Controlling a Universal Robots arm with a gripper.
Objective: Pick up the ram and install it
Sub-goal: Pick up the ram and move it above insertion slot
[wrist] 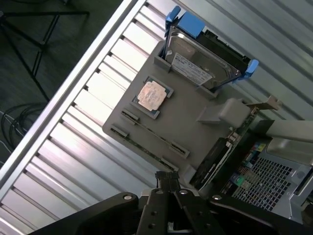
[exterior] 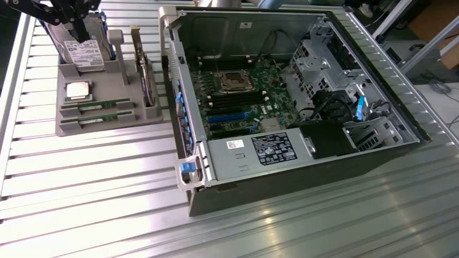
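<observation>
Overhead, closed claw [wrist: 167, 179]; ram [exterior: 97, 105] in tray [exterior: 107, 86]; drive label [wrist: 193, 71] illegible.

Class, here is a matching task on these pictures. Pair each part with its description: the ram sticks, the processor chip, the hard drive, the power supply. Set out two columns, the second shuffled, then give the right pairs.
Column one
1. ram sticks
2. processor chip
3. hard drive
4. power supply

Column two
A. inside the open computer case
B. silver square lying flat on the grey holder
C. in a blue bracket at one end of the holder
D. green, on edge in the holder's narrow slots

Pairs: 1-D, 2-B, 3-C, 4-A
</observation>
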